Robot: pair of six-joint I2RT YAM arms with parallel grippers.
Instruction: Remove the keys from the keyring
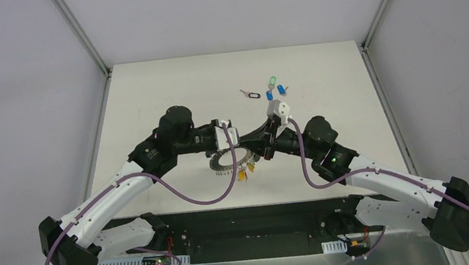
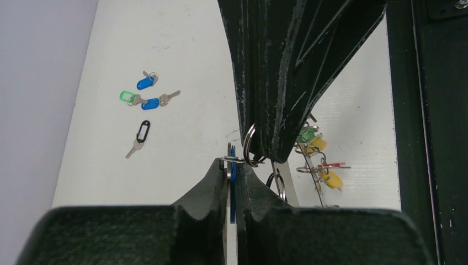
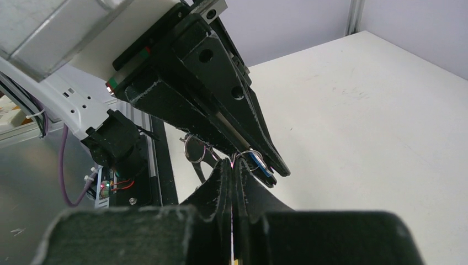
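Our left pincer [image 2: 232, 165] clamped a blue key [image 2: 233, 187], tag upright; our right pincer [image 3: 233, 165], shut on what seemed the keyring [image 1: 221, 166], met it tip to tip.

This looks like a robotics lab test cell. A plain white desk [image 1: 166, 87] sits boxed in by blank grey panels [image 1: 217, 8] held in aluminium frame posts [image 1: 80, 33] at its far corners. Two white-and-black robot arms [image 1: 115, 193] are bolted to a black base plate [image 1: 248, 221] along the near edge, trailing purple cables [image 1: 189, 197], with small lit circuit boards [image 1: 160, 262] exposed beside them.
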